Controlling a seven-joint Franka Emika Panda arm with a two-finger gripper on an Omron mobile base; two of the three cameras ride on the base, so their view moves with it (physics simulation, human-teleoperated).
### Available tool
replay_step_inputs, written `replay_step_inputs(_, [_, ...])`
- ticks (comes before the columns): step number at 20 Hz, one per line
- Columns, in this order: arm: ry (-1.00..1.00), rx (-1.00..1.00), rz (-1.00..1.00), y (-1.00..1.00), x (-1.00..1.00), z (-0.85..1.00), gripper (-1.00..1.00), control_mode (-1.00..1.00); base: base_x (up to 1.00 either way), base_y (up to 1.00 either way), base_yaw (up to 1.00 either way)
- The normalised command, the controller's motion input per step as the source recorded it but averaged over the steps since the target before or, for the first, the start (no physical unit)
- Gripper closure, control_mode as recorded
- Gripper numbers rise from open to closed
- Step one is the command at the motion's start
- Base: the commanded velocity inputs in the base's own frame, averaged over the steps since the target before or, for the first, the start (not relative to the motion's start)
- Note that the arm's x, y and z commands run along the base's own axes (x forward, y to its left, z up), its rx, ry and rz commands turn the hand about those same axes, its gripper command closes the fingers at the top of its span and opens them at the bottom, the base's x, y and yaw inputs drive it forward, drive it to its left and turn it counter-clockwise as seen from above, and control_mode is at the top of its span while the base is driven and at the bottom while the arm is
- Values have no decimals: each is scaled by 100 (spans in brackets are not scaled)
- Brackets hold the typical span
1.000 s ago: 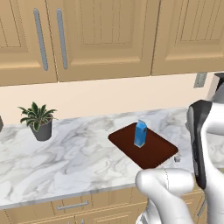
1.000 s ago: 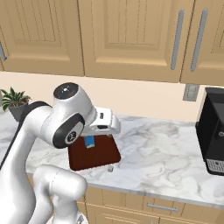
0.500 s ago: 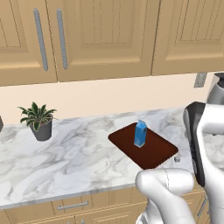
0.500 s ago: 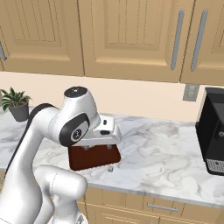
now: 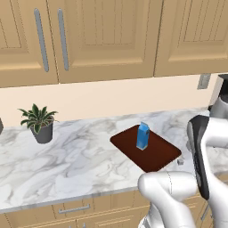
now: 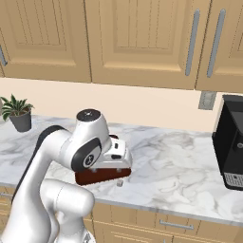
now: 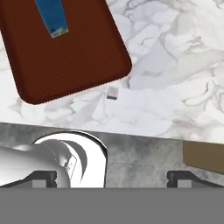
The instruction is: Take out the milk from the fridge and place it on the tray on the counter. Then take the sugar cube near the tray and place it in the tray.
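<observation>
1 of 2 transfers appears done: the milk (image 5: 143, 136) stands upright on the tray (image 5: 156, 156) on the table (image 5: 75, 160), while the sugar cube (image 7: 113, 92) lies just beside the tray's edge, awaiting the empty pincer (image 7: 111, 177), its jaws wide apart.

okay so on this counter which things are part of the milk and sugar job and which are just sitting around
Job: milk, standing on the tray; sugar cube, on the counter just off the tray's edge; open gripper.

Just lying about: potted plant, coffee machine, wall outlet, upper cabinets.
</observation>
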Motion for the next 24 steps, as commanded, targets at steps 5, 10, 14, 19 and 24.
replay_step_inputs(5, [1,0,-1,0,30,-21,-100,-100,0,0,0])
replay_step_inputs(10, [2,0,0,0,33,-28,-100,-100,0,0,0])
replay_step_inputs(14, [6,0,0,0,21,-35,-100,-100,0,0,0])
replay_step_inputs(19, [9,0,0,0,25,-44,-100,-100,0,0,0])
replay_step_inputs(24, [3,0,0,-2,26,-38,-100,-100,0,0,0])
